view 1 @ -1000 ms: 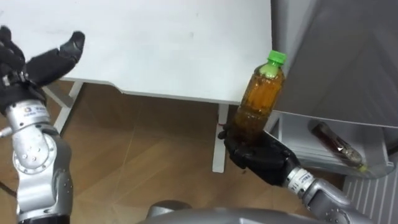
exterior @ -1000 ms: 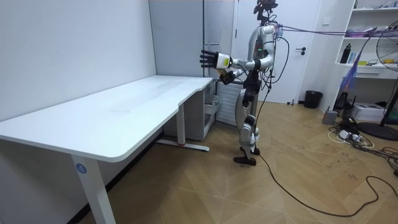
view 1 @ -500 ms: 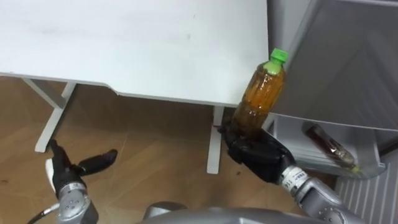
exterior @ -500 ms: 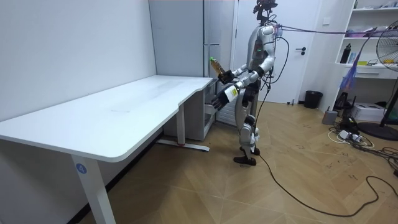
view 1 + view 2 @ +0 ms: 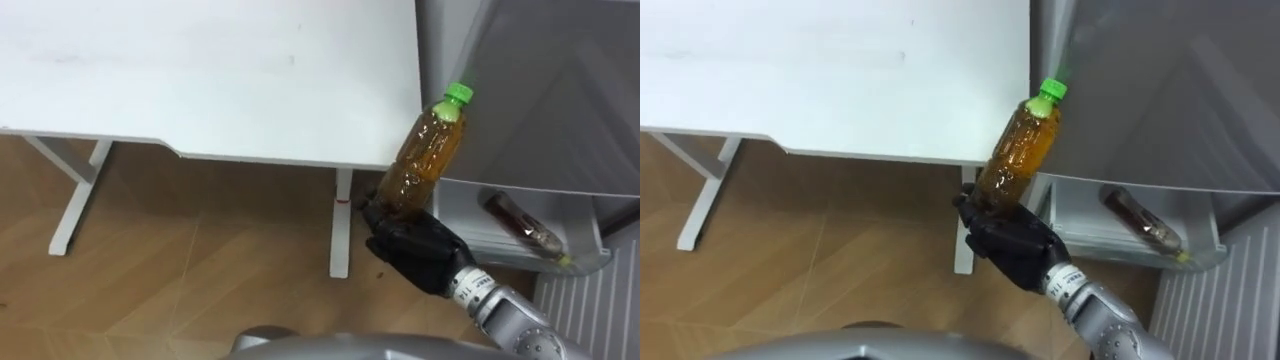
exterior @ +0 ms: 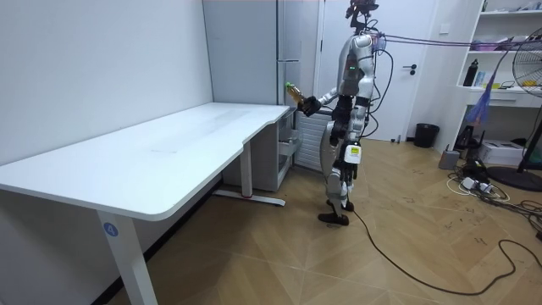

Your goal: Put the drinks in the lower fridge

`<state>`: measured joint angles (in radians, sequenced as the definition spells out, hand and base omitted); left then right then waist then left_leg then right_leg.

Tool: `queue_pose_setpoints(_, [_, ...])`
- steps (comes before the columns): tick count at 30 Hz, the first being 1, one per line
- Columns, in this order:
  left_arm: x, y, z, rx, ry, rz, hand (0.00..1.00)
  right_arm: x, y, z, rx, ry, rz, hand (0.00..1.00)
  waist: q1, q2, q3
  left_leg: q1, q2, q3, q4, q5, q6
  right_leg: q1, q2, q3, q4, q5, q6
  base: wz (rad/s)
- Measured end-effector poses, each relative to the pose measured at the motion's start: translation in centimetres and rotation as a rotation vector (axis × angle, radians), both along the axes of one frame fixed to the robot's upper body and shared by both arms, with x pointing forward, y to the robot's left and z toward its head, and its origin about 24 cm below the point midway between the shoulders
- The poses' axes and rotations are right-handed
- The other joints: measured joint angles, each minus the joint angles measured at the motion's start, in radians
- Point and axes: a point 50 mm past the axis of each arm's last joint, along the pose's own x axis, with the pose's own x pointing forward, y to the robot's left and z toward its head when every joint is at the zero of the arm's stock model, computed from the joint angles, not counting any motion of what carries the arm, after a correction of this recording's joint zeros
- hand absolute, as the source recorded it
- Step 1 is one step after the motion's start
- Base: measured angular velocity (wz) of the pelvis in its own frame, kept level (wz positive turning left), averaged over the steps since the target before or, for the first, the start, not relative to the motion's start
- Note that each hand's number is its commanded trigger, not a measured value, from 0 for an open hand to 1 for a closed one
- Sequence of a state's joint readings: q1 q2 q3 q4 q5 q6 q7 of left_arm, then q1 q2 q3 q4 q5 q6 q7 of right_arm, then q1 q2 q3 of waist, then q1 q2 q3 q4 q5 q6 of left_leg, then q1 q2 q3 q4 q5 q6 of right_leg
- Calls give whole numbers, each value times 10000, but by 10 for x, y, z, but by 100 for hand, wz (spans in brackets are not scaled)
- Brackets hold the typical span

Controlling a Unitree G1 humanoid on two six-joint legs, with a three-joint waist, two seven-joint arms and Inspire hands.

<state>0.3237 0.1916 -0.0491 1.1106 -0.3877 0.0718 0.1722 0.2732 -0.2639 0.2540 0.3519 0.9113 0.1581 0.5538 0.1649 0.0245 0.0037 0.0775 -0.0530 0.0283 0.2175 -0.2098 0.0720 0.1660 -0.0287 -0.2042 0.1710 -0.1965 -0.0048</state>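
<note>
While the right hand (image 5: 418,252) is wrapping curled fingers round its hidden base, the green-capped bottle (image 5: 426,160) is tilting just past the right edge of the desk (image 5: 200,80), beside the fridge tray (image 5: 478,238) holding another bottle (image 5: 520,222); the left hand (image 6: 350,155) is hanging low, grip unreadable

Bottles: two. One amber bottle (image 5: 425,160) with a green cap, and a second bottle (image 5: 520,222) lying in the open lower compartment.
Green caps: one that I can make out, on the amber bottle.
Robot hands: two. The right hand (image 5: 415,250) is wrapped round the amber bottle's base; the left hand (image 6: 349,161) hangs by the hip.
Fridge (image 5: 560,90): one, tall and grey.
White desk (image 5: 200,80): one.
Desk legs: two from the robot's eyes, a slanted leg (image 5: 75,195) and a straight leg (image 5: 340,225).
Door (image 6: 412,68): one, white, at the back.
Bin (image 6: 426,135): one, dark, beside that door.
Standing fan (image 6: 529,76): one, at the room view's right.
</note>
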Motion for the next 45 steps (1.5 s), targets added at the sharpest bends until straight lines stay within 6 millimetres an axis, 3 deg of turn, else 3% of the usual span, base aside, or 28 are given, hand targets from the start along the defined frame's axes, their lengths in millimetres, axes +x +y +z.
queue_pose_setpoints(2, [-7, -4, -2, -455, 382, -195, 0, -1, 0, -1, -70, 155, -43, 100, -101, 24, -50, -63, 4, 13, 37, 0, 0, -52, 0, 15, 14, 0, 0, 0])
queue_pose_setpoints(9, [-6, -9, -4, -1169, 659, -729, 0, -4, -2, -6, -134, 452, -155, 100, -365, 34, -42, -98, 19, 3, 61, -1, -2, -84, 16, 37, 14, 1, -2, 0])
queue_pose_setpoints(16, [2, -15, -6, -1459, 617, -1620, 0, -10, -5, -14, 340, 1006, -777, 100, -638, -19, 53, -98, 22, 42, 41, -4, -1, -80, 24, 96, -5, 1, -2, 0])
queue_pose_setpoints(20, [3, -18, -6, -1542, 554, -1674, 0, -16, -10, -23, 151, 1540, -973, 100, -789, -13, 61, -143, 36, 123, 51, -13, 5, -137, 28, 123, -5, 1, -2, 0])
queue_pose_setpoints(33, [15, -17, -6, -1478, 333, -2565, 0, -16, -20, -25, 367, 2012, -2241, 100, -821, 1, 36, -152, 54, 271, 34, -41, 21, -237, 59, 395, -11, 5, -7, -4])
queue_pose_setpoints(38, [13, -18, -6, -1520, 363, -2508, 0, -17, -27, -26, 1361, 2390, -3735, 100, -829, -27, 37, -136, 52, 246, 47, -44, 21, -206, 55, 315, -11, 5, -6, 1])
queue_pose_setpoints(45, [9, -18, -6, -1514, 482, -2470, 0, -29, -41, -39, 1111, 3386, -5135, 100, -831, -45, 34, -152, 46, 248, 86, -46, 21, -219, 47, 350, -36, -9, 3, 0])
